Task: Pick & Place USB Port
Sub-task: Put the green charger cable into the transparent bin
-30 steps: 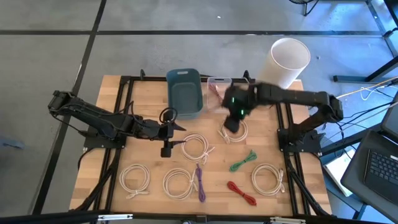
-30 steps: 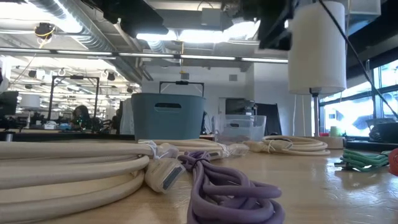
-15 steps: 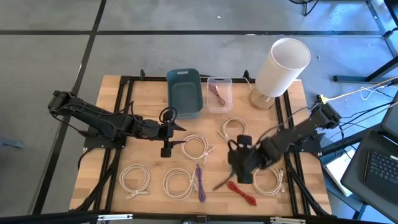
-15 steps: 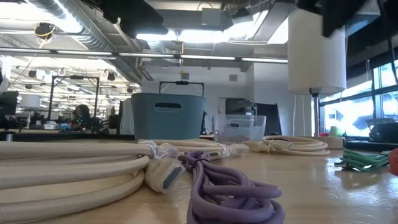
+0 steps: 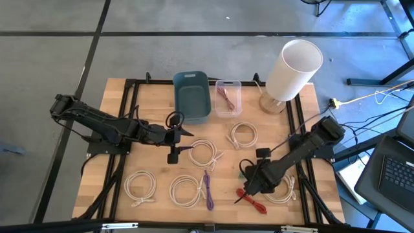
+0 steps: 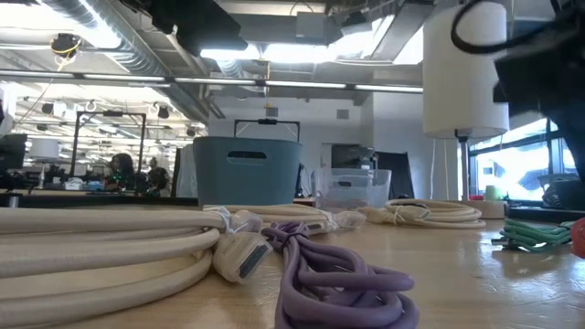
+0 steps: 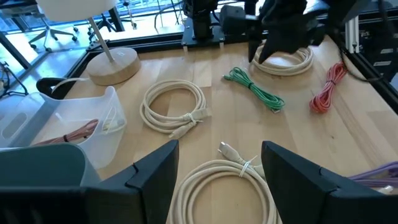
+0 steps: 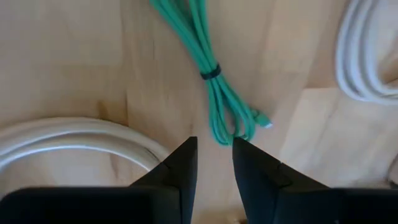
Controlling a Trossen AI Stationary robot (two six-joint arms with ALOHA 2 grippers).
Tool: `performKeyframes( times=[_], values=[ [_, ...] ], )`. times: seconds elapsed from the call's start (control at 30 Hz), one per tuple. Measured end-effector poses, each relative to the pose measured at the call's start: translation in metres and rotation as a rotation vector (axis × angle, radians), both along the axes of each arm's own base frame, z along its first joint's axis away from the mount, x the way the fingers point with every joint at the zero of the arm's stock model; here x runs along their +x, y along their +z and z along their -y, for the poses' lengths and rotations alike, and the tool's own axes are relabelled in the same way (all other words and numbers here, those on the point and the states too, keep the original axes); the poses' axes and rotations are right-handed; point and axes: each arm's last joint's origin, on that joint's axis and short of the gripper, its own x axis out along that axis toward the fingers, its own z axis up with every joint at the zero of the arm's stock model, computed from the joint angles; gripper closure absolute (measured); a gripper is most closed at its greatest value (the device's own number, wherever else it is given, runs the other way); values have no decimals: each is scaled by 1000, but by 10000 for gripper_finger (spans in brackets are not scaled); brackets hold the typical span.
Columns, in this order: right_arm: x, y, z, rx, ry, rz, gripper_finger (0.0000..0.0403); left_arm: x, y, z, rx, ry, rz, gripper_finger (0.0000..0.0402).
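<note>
A: Start at the left. What's the left arm doing?

B: Waiting. The left gripper (image 5: 173,145) sits over the middle of the table (image 5: 116,162), beside a white cable coil (image 5: 202,154). Its fingers are partly open with nothing between them.

A: And what changed?

B: The right arm. A second ago it reached toward the clear tub (image 5: 228,98) at the back, next to the blue bin (image 5: 192,96). Half a second ago it had swung forward, and now the right gripper (image 5: 253,182) is low at the front right, over the green cable (image 5: 248,172), with the red cable (image 5: 251,200) just beside it.

A: Meaning?

B: I'd judge one drop-off is done and it's lining up the next pick. A reddish cable (image 5: 224,95) already lies in the tub.

A: The right arm's pose?

B: Stretched in from the table's right edge, wrist pointing down. Its fingers (image 8: 174,171) are nearly closed, a narrow gap left, holding nothing; the green cable lies on the wood just ahead of the tips.
</note>
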Motion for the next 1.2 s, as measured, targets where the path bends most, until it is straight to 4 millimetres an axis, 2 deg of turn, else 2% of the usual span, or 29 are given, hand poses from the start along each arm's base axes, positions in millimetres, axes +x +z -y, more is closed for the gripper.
performKeyframes(
  times=[0.13, 0.33, 0.73, 0.93, 1.2],
  values=[
    [-3, -13, 2, 18, -3, 7, 299, 0, 0, 0, -1, 0, 2, 178],
    [3, -18, 4, 57, 0, 50, 297, 0, 0, 0, 0, 0, 2, 178],
    [18, -23, 15, 113, 34, 106, 239, 0, 0, 0, 0, 0, 3, 178],
    [25, -23, 21, 103, 33, 134, 239, 0, 0, 0, 0, 0, 3, 178],
    [25, -24, 21, 121, 21, 124, 261, 0, 0, 0, 0, 0, 2, 178]
  ],
)
